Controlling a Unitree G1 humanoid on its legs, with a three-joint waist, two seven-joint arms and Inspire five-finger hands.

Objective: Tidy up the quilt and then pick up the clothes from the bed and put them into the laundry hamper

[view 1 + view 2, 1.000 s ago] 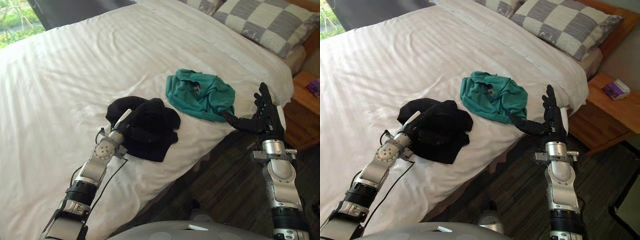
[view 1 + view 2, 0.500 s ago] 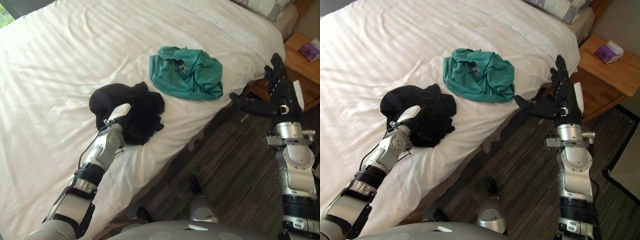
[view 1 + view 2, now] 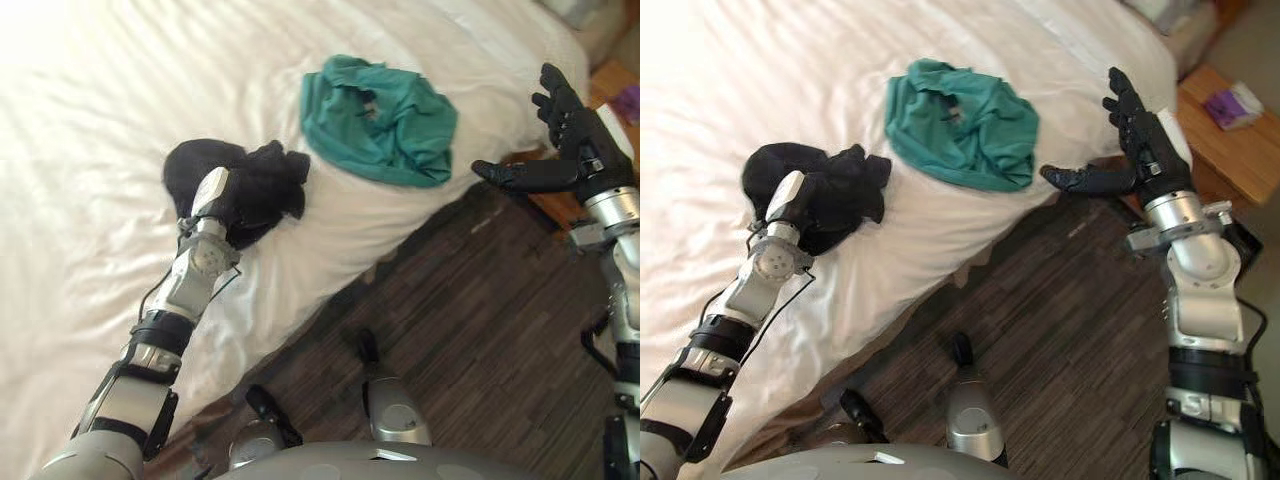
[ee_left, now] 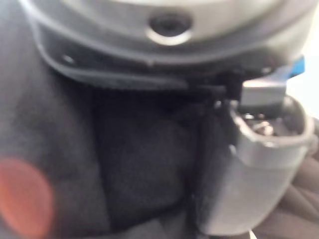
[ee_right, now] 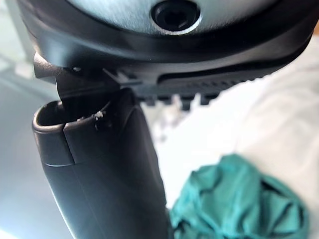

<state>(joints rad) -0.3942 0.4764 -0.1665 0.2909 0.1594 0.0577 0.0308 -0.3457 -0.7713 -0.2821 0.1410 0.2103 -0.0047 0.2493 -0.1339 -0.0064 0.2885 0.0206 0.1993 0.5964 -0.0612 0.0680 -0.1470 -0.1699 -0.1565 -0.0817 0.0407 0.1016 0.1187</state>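
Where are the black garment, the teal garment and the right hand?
black garment (image 3: 270, 180), left eye view, lobe toward the teal one
teal garment (image 3: 395, 130), left eye view, middle of the cloth
right hand (image 3: 583, 150), left eye view, palm

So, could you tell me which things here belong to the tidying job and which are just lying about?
Belong to the job: white quilt; black garment, with the left hand on it; teal garment beside it; right hand, open and holding nothing.
Just lying about: wooden nightstand; purple packet on it.
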